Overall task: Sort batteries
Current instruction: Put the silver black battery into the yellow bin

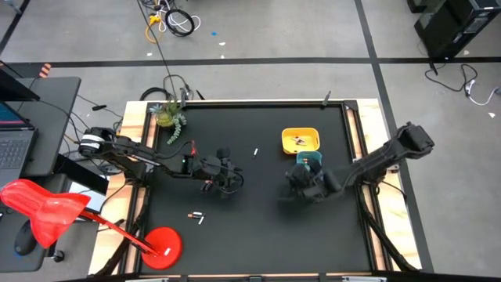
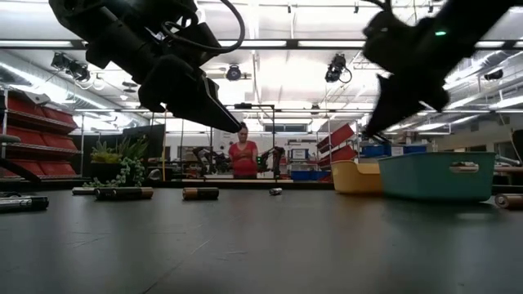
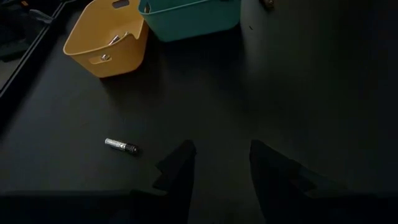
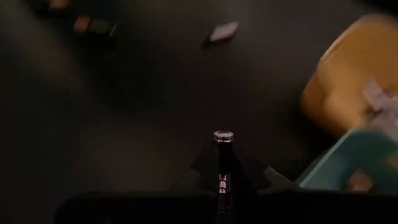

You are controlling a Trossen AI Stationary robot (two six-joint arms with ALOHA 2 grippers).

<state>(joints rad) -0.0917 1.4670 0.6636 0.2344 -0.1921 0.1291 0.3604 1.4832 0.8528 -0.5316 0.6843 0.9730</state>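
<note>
My right gripper (image 4: 222, 154) is shut on a dark battery (image 4: 222, 177) and hangs above the mat just near of the teal tray (image 1: 311, 160). The yellow tray (image 1: 300, 141), behind the teal one, holds a few batteries (image 1: 300, 142). My left gripper (image 3: 221, 163) stands open above the mat's middle left (image 1: 229, 178), holding nothing. One loose battery (image 3: 121, 146) lies on the mat beyond its fingers. Other batteries lie flat at the near left (image 1: 196, 216) and at the middle (image 1: 255, 151). My right gripper pinches the battery between its two fingers, and the battery lies along them. Its silvery end (image 4: 222, 135) pokes out past the fingertips. The fingers slant down toward the mat, and the battery is lifted clear of the table.
A potted plant (image 1: 168, 114) stands at the mat's far left corner. A red lamp (image 1: 160, 245) sits at the near left edge. In the low view several batteries (image 2: 201, 193) lie in a row across the mat. A person (image 2: 243, 157) stands in the room beyond.
</note>
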